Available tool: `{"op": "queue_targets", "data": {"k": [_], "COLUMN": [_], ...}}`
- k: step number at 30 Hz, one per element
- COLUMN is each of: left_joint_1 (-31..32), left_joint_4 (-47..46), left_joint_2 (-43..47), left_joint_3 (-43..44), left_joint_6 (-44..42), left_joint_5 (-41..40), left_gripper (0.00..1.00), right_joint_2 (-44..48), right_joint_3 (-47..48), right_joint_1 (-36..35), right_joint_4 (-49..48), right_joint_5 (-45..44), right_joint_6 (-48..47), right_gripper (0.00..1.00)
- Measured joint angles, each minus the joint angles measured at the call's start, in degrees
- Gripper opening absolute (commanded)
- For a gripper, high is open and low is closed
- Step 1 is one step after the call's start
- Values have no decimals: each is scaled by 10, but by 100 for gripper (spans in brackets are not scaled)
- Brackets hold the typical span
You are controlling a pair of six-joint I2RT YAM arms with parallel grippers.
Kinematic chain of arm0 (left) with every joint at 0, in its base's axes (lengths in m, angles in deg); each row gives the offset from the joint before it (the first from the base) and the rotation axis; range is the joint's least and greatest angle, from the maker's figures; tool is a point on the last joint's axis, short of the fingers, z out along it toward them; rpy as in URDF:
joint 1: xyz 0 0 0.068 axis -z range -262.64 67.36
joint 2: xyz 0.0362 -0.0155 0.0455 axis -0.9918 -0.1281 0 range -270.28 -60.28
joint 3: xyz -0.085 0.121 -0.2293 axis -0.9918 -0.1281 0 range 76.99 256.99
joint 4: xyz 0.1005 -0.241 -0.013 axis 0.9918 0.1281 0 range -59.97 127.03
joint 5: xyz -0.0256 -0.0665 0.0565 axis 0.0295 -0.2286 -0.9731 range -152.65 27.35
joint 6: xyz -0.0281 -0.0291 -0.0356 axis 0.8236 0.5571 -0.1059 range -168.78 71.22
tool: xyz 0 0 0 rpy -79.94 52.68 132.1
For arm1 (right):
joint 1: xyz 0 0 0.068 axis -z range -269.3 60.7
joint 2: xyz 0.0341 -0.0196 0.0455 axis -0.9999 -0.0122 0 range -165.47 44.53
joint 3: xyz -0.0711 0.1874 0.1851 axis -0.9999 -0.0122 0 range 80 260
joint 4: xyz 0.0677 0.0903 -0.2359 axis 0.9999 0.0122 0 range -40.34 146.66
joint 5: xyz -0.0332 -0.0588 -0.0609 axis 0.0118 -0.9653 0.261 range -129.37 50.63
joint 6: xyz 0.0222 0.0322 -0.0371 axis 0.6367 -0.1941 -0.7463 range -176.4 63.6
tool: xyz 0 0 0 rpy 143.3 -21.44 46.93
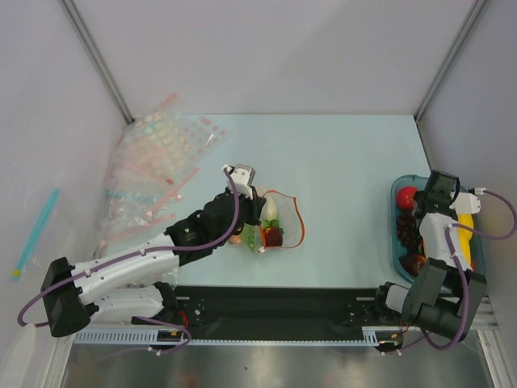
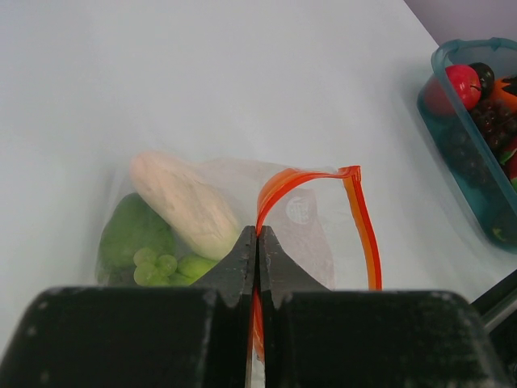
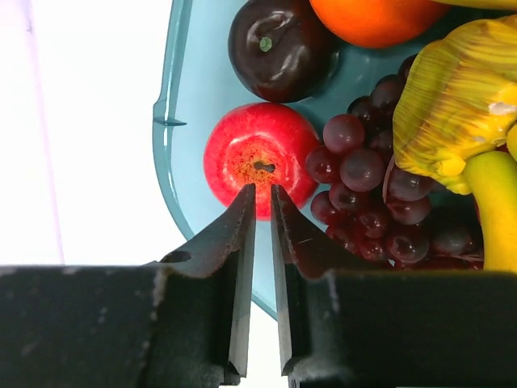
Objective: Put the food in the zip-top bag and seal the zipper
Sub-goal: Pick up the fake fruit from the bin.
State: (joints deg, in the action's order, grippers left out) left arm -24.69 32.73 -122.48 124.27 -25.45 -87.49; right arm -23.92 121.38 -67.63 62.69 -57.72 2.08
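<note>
Your left end effector (image 2: 257, 233) pinches the zipper (image 2: 363, 234) of the zip-top bag (image 2: 311, 218) on the worktop (image 1: 347, 162), food (image 2: 190, 206) inside. Your right end effector (image 3: 262, 192), narrowly parted and empty, hovers over a red apple (image 3: 238, 149): likely loading; next, widen to grasp.

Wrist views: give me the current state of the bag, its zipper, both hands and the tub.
zip-top bag: holds the white radish and green pieces.
zipper: unsealed, mouth bowed open.
left hand: shut on the zipper's near end.
right hand: slightly open, empty, over the red apple.
teal tub: holding fruit.
</note>
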Motion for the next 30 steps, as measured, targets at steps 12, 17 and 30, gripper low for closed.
{"op": "queue_targets", "data": {"k": [12, 17, 30], "left_joint_1": [0, 0, 0], "left_joint_4": [0, 0, 0], "left_joint_2": [0, -1, -17], "left_joint_3": [0, 0, 2], "left_joint_6": [0, 0, -4], "left_joint_5": [0, 0, 0], "left_gripper": [3, 3, 2], "right_joint_2": [-65, -68, -110], "right_joint_3": [0, 1, 21], "right_joint_1": [0, 2, 6], "right_joint_4": [-14, -16, -40], "right_joint_5": [19, 23, 29], "right_joint_6": [0, 2, 16], "right_gripper": [28, 26, 24]}}
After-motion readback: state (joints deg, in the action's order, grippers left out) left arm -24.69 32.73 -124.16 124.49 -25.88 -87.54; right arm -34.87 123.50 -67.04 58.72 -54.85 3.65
